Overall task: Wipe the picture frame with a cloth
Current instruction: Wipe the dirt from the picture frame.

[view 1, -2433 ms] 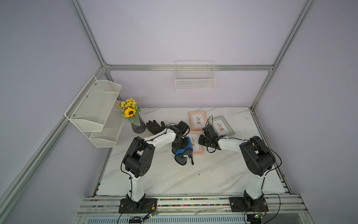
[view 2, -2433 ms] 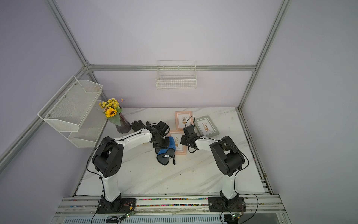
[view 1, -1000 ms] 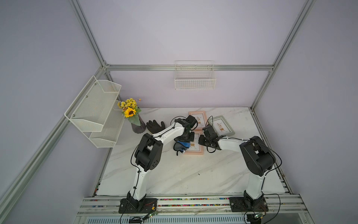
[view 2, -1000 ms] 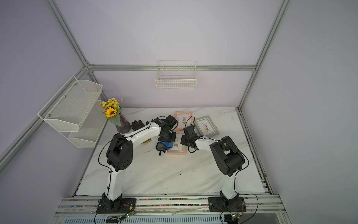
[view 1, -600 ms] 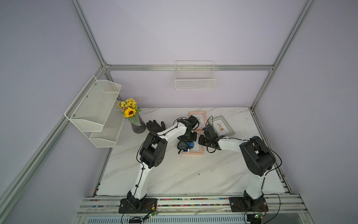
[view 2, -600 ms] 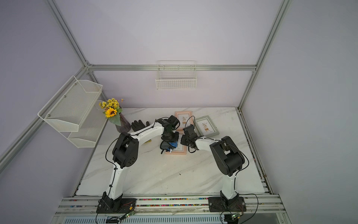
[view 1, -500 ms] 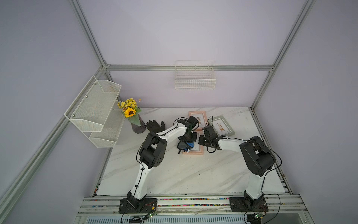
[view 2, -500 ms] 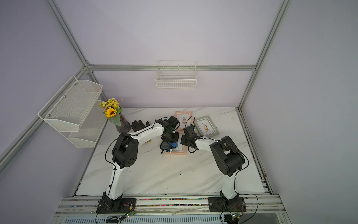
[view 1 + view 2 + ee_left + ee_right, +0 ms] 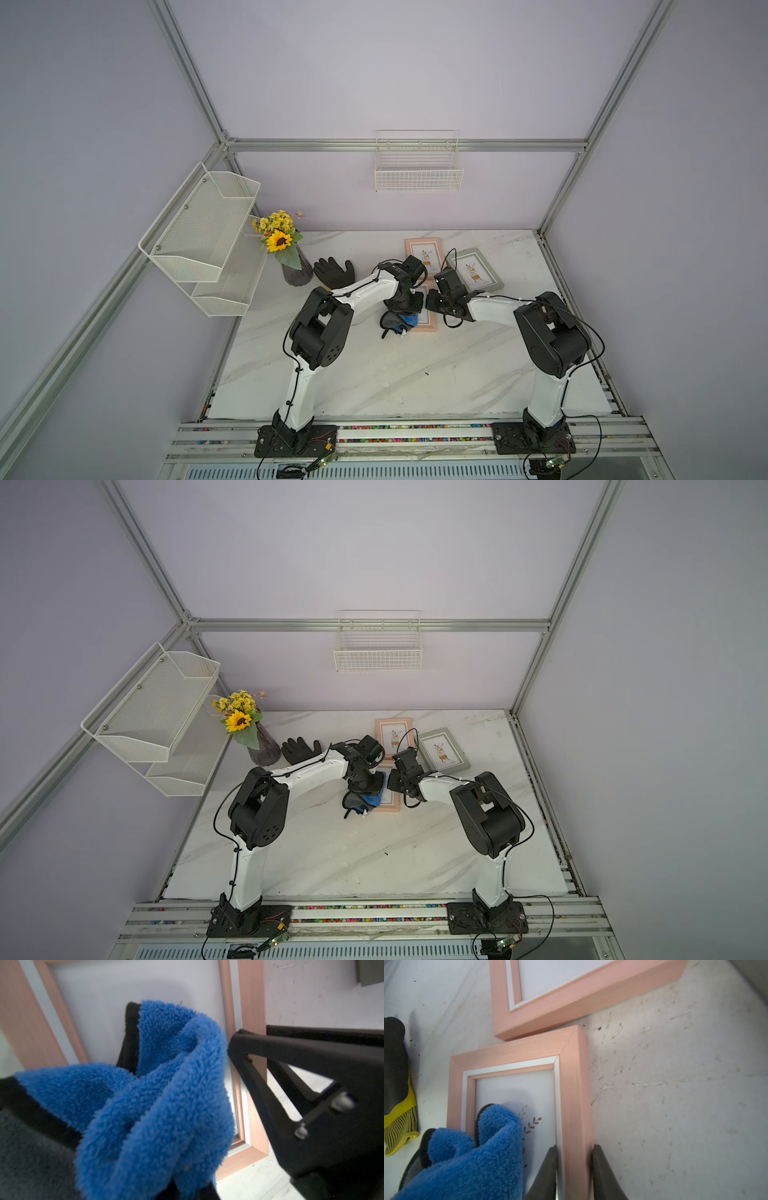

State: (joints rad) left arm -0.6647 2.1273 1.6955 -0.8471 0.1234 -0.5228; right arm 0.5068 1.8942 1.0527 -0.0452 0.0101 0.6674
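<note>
The picture frame [image 9: 427,323] is pink and lies flat at mid-table, also seen in the other top view as the same frame [image 9: 390,803]. My right gripper [image 9: 574,1151] is shut on its side rail [image 9: 572,1084], one finger inside the rail and one outside. The blue cloth [image 9: 155,1095] with its dark grey reverse is bunched on the glass. My left gripper [image 9: 401,305] is shut on the cloth [image 9: 401,321], which hides its fingers in the left wrist view. The right gripper [image 9: 251,1039] shows there on the rail.
A second pink frame [image 9: 424,253] and a grey-green frame [image 9: 476,270] lie just behind. A black-and-yellow glove [image 9: 334,270] and a vase of sunflowers [image 9: 291,266] stand at the back left. A mesh shelf [image 9: 208,237] and a wire basket [image 9: 417,166] hang on the walls.
My left gripper has carried the cloth from the frame's left side up onto its glass, toward the right. The right gripper has stayed put on the rail.
</note>
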